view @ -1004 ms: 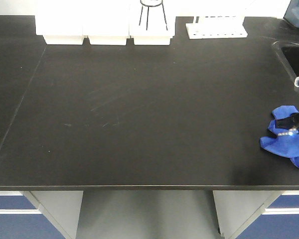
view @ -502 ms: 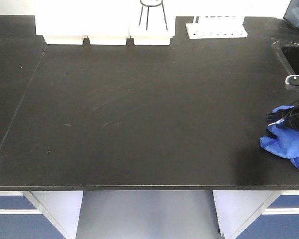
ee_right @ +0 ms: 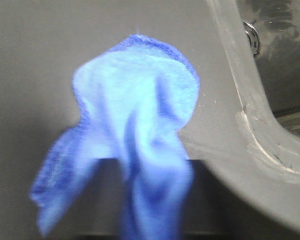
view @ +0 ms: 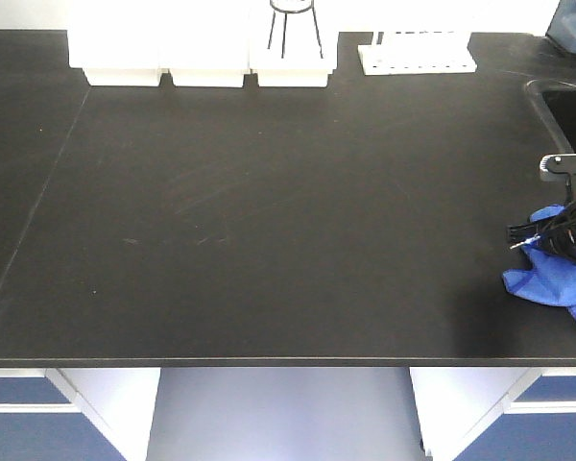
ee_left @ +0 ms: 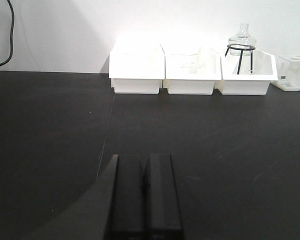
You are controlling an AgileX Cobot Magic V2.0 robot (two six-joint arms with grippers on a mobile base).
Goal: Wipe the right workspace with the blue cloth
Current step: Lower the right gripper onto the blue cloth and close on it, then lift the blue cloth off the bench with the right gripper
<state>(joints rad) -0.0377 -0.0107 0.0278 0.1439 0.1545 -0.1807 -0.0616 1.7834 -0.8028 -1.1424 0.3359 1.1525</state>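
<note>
Right wrist-mounted view has the blue cloth [ee_right: 135,130] bunched in the right gripper's [view: 555,240] jaws. They look pinched on its lower folds, and the rest fans out ahead of them. The sink rim [ee_right: 250,125] curves just right of the jaws. The left gripper [ee_left: 142,200] hangs over the bench [view: 269,211], jaws pressed together and empty. I'd call this the pick-up step; next the cloth needs lifting and wiping over the right workspace, where it already is.

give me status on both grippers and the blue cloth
Left gripper shut, empty, over the bench. Right gripper shut on blue cloth, cloth bunched. Sink rim close by, nothing else near.
</note>
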